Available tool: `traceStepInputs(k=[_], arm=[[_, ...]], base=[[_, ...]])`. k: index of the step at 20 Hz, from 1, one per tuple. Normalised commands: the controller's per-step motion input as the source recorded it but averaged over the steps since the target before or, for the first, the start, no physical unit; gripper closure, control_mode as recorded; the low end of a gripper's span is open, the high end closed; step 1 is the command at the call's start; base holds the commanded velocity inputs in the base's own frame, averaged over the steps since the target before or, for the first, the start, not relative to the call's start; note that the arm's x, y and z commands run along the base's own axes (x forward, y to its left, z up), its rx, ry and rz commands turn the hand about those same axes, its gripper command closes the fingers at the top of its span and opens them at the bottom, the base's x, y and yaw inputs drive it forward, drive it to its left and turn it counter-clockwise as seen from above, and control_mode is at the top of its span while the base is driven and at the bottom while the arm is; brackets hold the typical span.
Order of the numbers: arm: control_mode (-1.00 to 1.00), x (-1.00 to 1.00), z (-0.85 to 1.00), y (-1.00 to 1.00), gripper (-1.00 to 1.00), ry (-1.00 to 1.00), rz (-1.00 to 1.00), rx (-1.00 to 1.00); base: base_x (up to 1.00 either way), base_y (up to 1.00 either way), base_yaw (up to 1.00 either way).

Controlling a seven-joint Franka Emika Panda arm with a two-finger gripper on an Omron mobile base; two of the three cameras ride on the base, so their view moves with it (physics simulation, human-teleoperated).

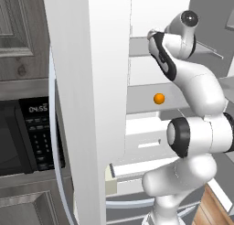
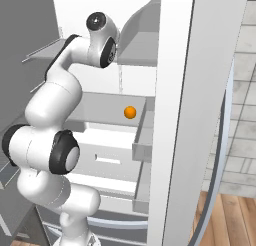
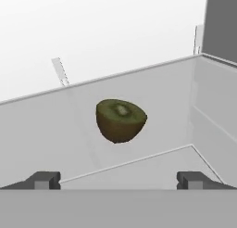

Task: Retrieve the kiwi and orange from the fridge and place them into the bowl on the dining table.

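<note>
Showing the pincer [image 3: 118, 180] with its jaws spread wide and nothing between them, the hand view has one dark fingertip [image 3: 44, 180] at lower left and the other at lower right. Centred above the gap, apart from both tips, sits the kiwi [image 3: 120, 120], a dark greenish-brown oval with a paler patch on top, resting on a grey shelf [image 3: 55, 129] of the fridge [image 3: 115, 32]; nothing lies between the tips and the fruit. White back wall fills the upper part of that frame, and a grey side wall closes the upper right corner.

Left base view: the white arm [image 1: 201, 128] rises from lower right and bends toward the upper shelves at upper centre. The orange [image 1: 159, 99] sits on a lower grey shelf at centre, left of the arm and clear of it. An open fridge door [image 1: 87, 82] stands edge-on through the middle of the frame. A black microwave [image 1: 18, 137] at left centre displays "04:55" on its panel [image 1: 38, 109]. Wood-panelled grey cabinets [image 1: 18, 32] occupy the upper left.

Right base view: the orange [image 2: 130, 112] lies at centre, right of the arm [image 2: 50, 110]; the other fridge door [image 2: 195, 105] stands edge-on at right, with tiled wall [image 2: 245, 100] beyond it.
</note>
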Motion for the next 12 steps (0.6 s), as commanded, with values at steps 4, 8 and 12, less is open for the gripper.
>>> traceStepInputs(k=[4, 8, 12], arm=[[-1.00, 0.40, -0.06, -0.03, -1.00, 0.05, 0.00, 0.00], [-1.00, 0.35, -0.03, -0.07, -1.00, 0.02, 0.00, 0.00], [-1.00, 0.28, -0.09, -0.16, -1.00, 0.00, 0.00, 0.00]], base=[[0.00, 0.00, 0.00], [0.00, 0.00, 0.00], [0.00, 0.00, 0.00]])
